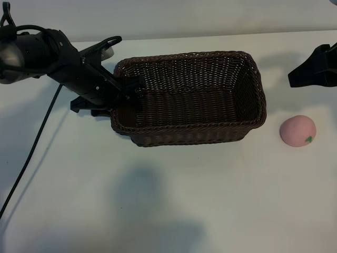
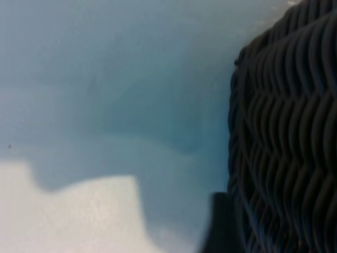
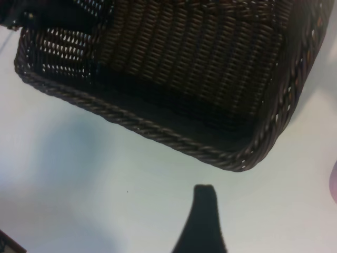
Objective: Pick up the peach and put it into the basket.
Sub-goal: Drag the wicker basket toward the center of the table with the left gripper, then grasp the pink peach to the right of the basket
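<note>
The pale-pink peach (image 1: pixel 297 130) lies on the white table to the right of the basket, clear of both arms; in the right wrist view only a pink sliver of the peach (image 3: pixel 334 182) shows. The dark-brown wicker basket (image 1: pixel 184 57) stands in the middle with nothing inside. My left gripper (image 1: pixel 129 92) is at the basket's left end wall, and the wicker (image 2: pixel 284 132) fills one side of the left wrist view. My right gripper (image 1: pixel 311 71) hovers open and holding nothing, behind the peach and right of the basket. One of its fingers (image 3: pixel 204 221) points toward the basket's braided rim (image 3: pixel 158 132).
A black cable (image 1: pixel 31 153) runs from the left arm down across the table's left side. Bare white table (image 1: pixel 158 200) stretches in front of the basket and around the peach. The table's back edge lies just behind the basket.
</note>
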`<action>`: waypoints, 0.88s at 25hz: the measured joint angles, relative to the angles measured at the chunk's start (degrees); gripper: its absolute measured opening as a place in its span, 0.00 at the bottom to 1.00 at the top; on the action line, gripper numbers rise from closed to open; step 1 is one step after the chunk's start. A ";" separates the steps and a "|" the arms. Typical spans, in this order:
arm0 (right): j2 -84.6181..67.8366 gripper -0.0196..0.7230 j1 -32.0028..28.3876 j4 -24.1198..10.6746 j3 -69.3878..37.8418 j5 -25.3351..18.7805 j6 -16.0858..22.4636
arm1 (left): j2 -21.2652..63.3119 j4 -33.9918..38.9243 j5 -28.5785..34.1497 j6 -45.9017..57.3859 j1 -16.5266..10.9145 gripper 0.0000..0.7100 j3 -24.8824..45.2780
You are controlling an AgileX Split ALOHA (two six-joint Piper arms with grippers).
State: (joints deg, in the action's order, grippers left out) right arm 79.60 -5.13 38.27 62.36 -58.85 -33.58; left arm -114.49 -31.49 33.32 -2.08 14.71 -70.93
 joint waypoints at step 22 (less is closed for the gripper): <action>0.00 0.83 0.00 0.01 0.00 -0.06 0.00 | 22.97 20.26 10.94 6.80 -1.57 0.93 -0.97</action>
State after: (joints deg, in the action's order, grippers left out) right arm 79.60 -5.13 38.28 62.36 -58.91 -33.58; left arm -91.52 -11.23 44.26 4.72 13.14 -71.90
